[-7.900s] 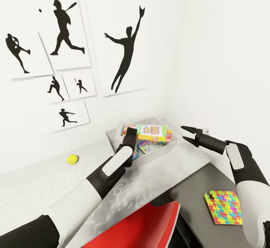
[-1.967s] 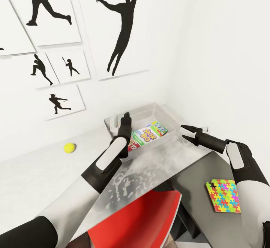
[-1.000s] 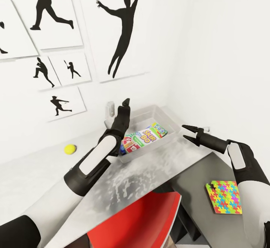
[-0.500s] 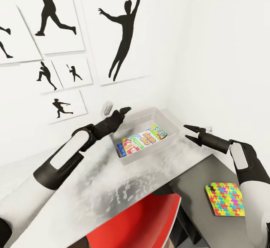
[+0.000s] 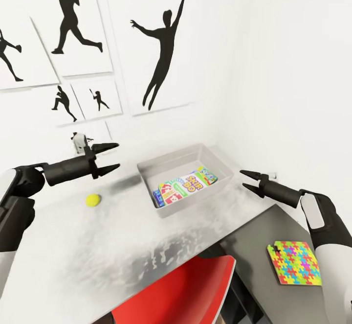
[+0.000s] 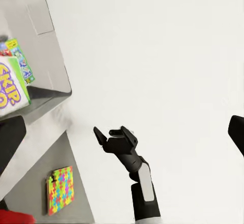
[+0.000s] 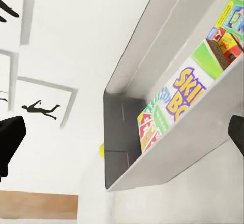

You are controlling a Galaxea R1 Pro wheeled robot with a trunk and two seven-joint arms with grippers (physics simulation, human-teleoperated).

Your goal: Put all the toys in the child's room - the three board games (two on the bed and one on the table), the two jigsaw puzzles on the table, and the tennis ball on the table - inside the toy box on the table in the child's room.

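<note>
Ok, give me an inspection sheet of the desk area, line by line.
Surface: light grey desk, lower dark section on the robot's right.
Job's things: game boxes lie in the tub; ball on the desk beside the tub; one jigsaw on the dark section.
Clutter: nothing seen.
Hands: left hand open, above the ball; right hand open, beside the tub.
Cables: nothing seen.
Surroundings: red chair, silhouette pictures.
</note>
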